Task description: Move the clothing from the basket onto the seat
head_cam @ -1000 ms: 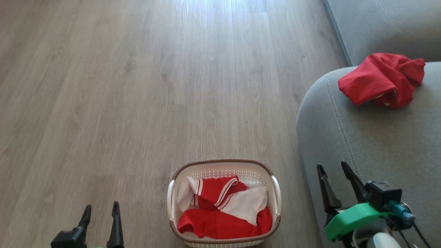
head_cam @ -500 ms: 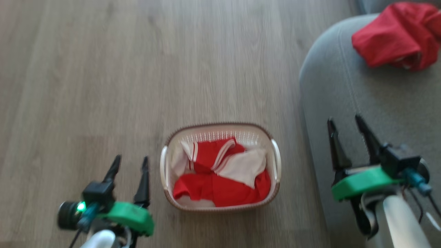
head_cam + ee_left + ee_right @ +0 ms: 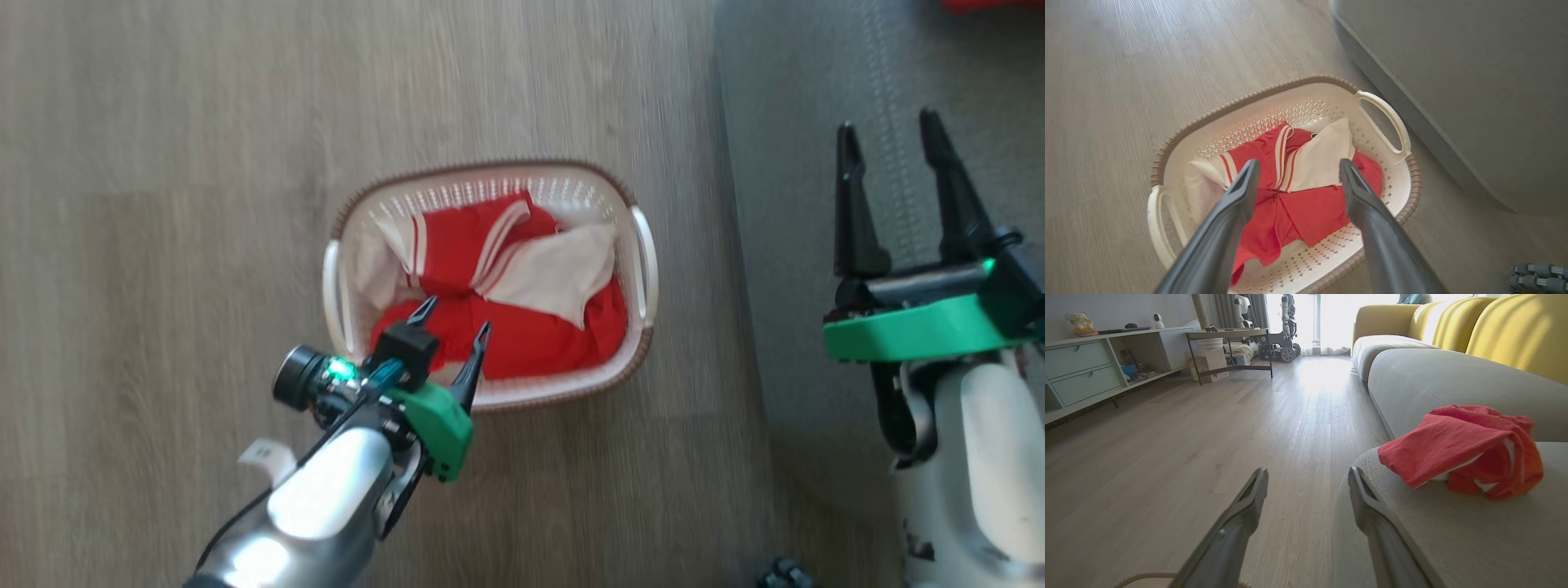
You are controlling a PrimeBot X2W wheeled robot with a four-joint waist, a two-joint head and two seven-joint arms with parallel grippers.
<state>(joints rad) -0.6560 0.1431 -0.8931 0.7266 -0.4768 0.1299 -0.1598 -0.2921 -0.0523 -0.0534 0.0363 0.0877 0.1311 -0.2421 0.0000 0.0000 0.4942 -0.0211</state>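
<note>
Two end effectors, both wide open, nothing held. Head view: left end effector hangs over the near rim of the basket, aimed at the clothing heaped inside, likely lining up a pick. Right end effector sits over the seat, out of the way. Left wrist view: jaws straddle the red-and-white heap, apparently clear of it; basket walls crowd the approach. Right wrist view: one red garment lies on the seat; floor open beyond.
</note>
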